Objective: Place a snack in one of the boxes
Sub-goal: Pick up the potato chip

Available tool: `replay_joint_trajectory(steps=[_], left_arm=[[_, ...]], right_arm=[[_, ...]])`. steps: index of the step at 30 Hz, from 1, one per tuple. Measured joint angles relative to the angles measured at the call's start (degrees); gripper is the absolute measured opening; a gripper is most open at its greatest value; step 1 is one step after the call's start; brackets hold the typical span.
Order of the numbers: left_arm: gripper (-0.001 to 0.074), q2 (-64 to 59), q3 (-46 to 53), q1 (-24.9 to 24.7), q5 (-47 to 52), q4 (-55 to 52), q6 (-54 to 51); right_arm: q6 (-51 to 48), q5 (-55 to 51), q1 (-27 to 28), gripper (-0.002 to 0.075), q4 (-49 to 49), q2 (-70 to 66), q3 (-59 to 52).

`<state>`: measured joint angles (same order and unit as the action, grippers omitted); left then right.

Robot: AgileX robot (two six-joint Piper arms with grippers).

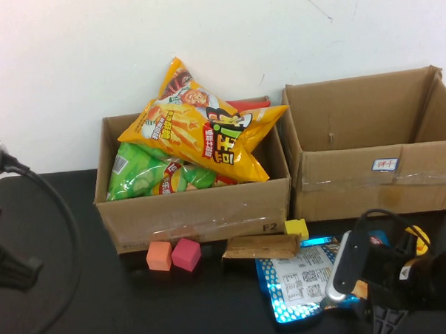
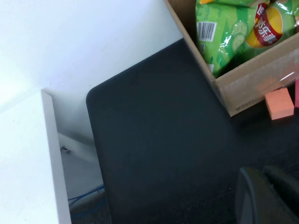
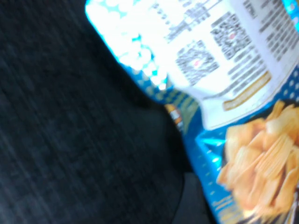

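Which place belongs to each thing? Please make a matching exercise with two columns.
1. yellow chip bag
2. blue snack bag
3. white label
4. pink cube

A. on the wider box's front
B. flat on the table, by the right gripper
C. on top in the narrower box
D. before the narrower box, beside the orange cube

Pairs: 1-C, 2-B, 3-A, 4-D

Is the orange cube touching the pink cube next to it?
Touching. In the high view the orange foam cube and the pink foam cube sit side by side before the narrower cardboard box, their edges meeting with no table showing between.
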<state>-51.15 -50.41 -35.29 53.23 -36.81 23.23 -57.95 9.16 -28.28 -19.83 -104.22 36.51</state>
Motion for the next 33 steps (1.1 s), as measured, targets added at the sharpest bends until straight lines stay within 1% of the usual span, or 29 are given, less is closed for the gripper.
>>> replay_joint_trajectory(steps=[4, 9, 15, 18, 21, 24, 25, 27, 30, 33], left_arm=[[-0.0001, 0.10, 0.99, 0.00, -1.04, -1.08, 3.90], [-0.0001, 0.10, 1.22, 0.00, -2.01, -1.29, 6.14], [-0.0001, 0.10, 1.22, 0.00, -0.27, -1.29, 6.69], [-0.0001, 0.10, 1.22, 0.00, 0.21, -1.29, 6.69], [-0.0001, 0.10, 1.22, 0.00, 0.32, -1.29, 6.73], [-0.0001, 0.10, 1.22, 0.00, 0.32, -1.29, 6.73], [-0.0001, 0.10, 1.22, 0.00, 0.32, -1.29, 6.73], [-0.0001, 0.10, 1.22, 0.00, 0.32, -1.29, 6.73], [-0.0001, 0.10, 1.22, 0.00, 0.32, -1.18, 6.73], [-0.0001, 0.10, 1.22, 0.00, 0.32, -0.96, 6.73]], right_arm=[[-1.21, 4.31, 0.00, 0.0490, -0.15, -5.09, 1.04], [-1.40, 4.67, 0.00, 0.0491, -2.06, -11.08, 4.49], [-1.40, 4.94, 0.00, 0.0482, -4.13, -15.71, 9.81], [-1.40, 5.04, 0.00, 0.0417, -4.53, -17.07, 11.51], [-1.49, 5.04, -0.02, 0.0281, -4.51, -17.58, 12.15], [-1.60, 5.32, -0.12, 0.0116, -4.77, -17.58, 12.15], [-1.60, 5.58, -0.12, 0.0085, -4.94, -17.58, 12.15], [-1.60, 5.98, -0.12, 0.0055, -5.30, -17.58, 12.15], [-1.60, 5.30, -0.12, 0.0031, -7.85, -16.78, 12.15], [-1.60, 1.00, -0.12, 0.0022, -10.45, -13.98, 12.15]])
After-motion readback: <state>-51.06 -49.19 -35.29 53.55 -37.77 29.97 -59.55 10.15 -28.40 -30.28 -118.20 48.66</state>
